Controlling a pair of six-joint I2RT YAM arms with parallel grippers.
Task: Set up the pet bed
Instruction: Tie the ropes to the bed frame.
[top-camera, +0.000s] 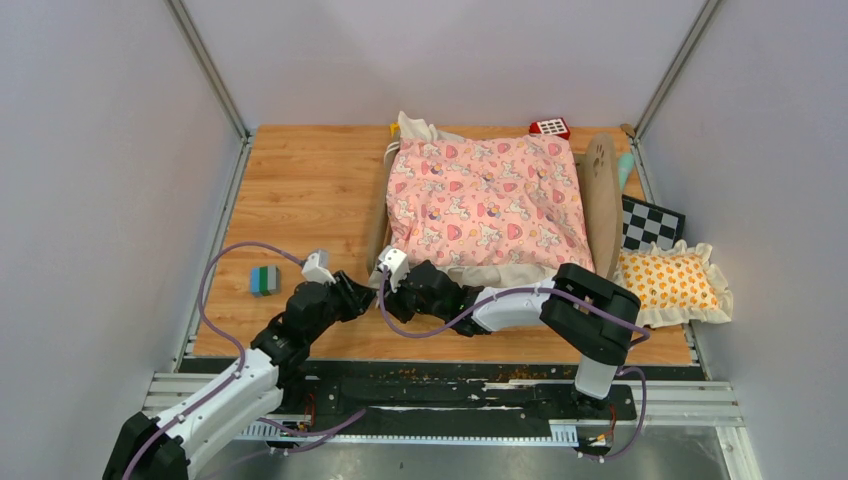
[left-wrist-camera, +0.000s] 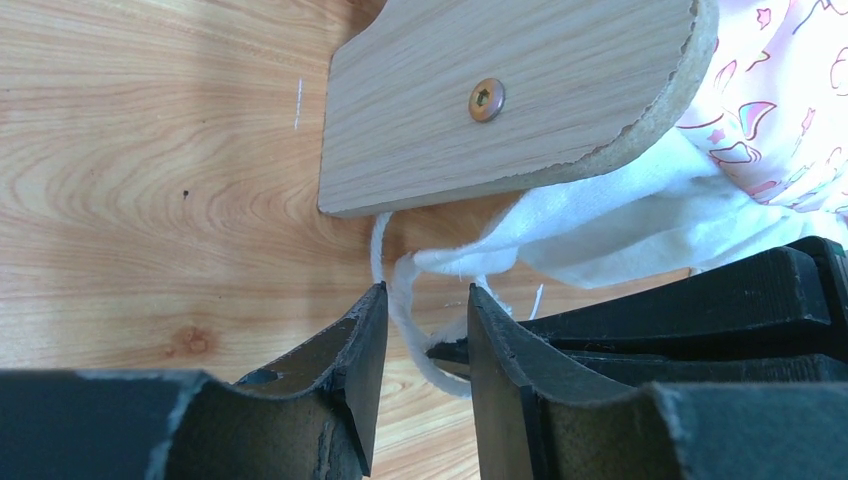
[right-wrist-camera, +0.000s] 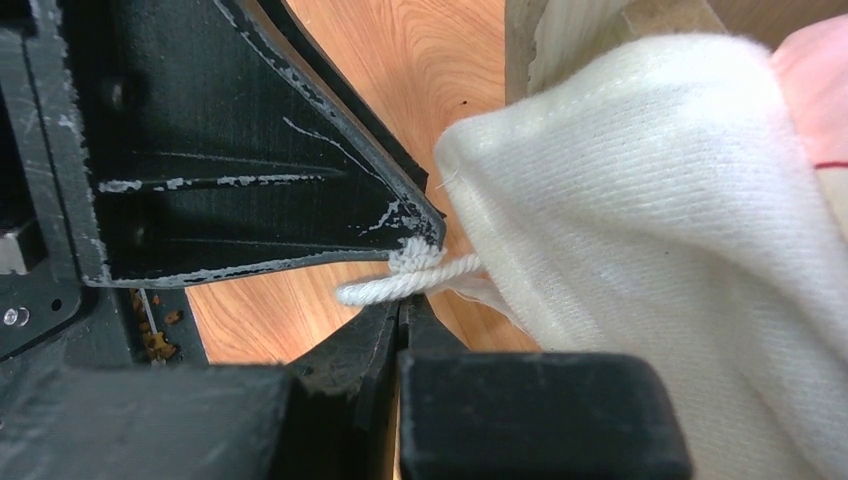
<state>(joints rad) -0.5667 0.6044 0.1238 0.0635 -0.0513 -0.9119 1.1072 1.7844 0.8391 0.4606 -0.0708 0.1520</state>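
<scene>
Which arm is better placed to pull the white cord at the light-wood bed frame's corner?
Right: the right gripper is shut on the white cord. The left gripper stands open, the cord loose between its fingers.

An orange-patterned pillow (top-camera: 672, 284) lies beside a checkered board (top-camera: 651, 224); a striped block (top-camera: 264, 281) sits apart.

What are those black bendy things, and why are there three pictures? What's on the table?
They are a robot's left arm and right arm. The big picture looks down from above; the other two come from a camera on each wrist. On the table sit a pet bed with a pink quilt, an orange pillow and a small block. The right hand pinches a white cord at the corner of a cloth. The left hand is open, a cord looping between its fingers.
</scene>
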